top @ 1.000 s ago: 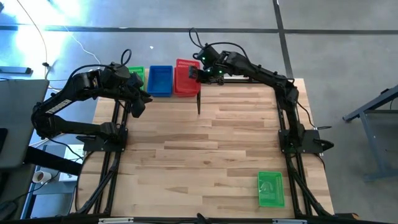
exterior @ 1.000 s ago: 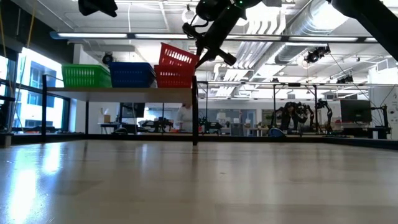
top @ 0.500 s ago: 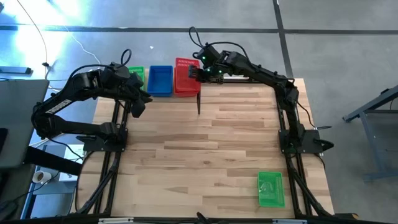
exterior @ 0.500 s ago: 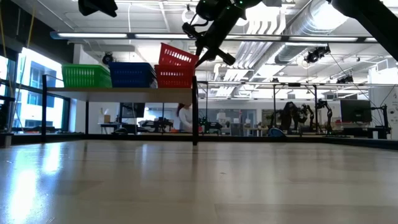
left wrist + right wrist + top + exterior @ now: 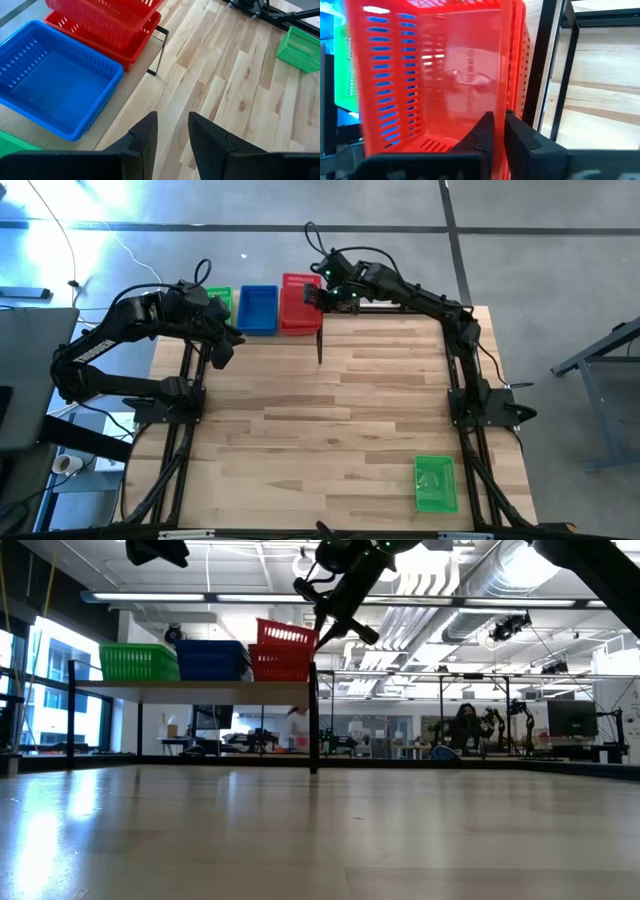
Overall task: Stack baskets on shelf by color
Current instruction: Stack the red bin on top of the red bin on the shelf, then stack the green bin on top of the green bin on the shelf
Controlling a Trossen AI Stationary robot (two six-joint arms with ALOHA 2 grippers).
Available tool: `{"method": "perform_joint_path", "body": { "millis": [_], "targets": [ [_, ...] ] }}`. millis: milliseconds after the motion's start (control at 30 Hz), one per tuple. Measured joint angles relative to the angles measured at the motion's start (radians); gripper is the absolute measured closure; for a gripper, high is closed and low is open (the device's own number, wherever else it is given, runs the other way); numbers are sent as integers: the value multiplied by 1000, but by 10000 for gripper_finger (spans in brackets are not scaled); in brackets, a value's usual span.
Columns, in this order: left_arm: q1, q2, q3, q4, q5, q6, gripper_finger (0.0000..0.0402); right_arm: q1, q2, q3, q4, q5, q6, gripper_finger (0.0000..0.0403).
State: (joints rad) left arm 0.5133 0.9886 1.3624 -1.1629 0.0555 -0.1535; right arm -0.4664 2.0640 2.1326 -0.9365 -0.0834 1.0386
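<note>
The plank-topped wooden table [image 5: 340, 420] fills the centre of the high view. At its upper edge stands the shelf [image 5: 190, 687] — a light-wood board in a thin black frame, seen in the low view at left of centre, raised on black legs.

On the shelf, left to right in the high view: a green basket stack [image 5: 219, 303], partly hidden by the left arm, a blue basket stack [image 5: 258, 309] and a red basket stack [image 5: 298, 305]. In the low view the top red basket [image 5: 285, 634] sits tilted, well up out of the red ones beneath, not yet nested.

A lone green basket [image 5: 435, 483] lies on the table at lower right of the high view, well apart from the shelf.

The right gripper [image 5: 499, 131] is at the top red basket's near wall; its fingers stand close together with the wall's rim between them — clamped on it.

The left gripper [image 5: 171, 131] hovers above the table just beside the shelf, upper left of the high view, fingers slightly apart and holding nothing.
</note>
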Motion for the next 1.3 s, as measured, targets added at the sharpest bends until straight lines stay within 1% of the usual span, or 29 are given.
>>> {"method": "perform_joint_path", "body": {
  "millis": [167, 267, 533, 733, 800, 1000, 1100, 1300],
  "targets": [
    [0, 0, 0, 0, 0, 0, 300, 1, -1, 0, 10, 1, -9, 339],
    [0, 0, 0, 0, 0, 0, 300, 1, -1, 0, 9, 0, -26, 323],
    [0, 0, 0, 0, 0, 0, 300, 1, -37, 0, -26, 5, -86, 317],
    [0, 0, 0, 0, 0, -1, 300, 25, -76, 0, -99, 8, -185, 317],
    [0, 0, 0, 0, 0, -1, 300, 45, -88, 0, -142, 16, -209, 317],
    [0, 0, 0, -6, 0, -54, 300, 127, -119, 0, -292, 83, -280, 317],
    [0, 0, 0, -44, -1, -62, 300, 182, -119, 0, -368, 128, -310, 317],
    [0, 0, 0, -115, -63, -80, 300, 295, -119, 0, -500, 240, -287, 317]
  ]
}}
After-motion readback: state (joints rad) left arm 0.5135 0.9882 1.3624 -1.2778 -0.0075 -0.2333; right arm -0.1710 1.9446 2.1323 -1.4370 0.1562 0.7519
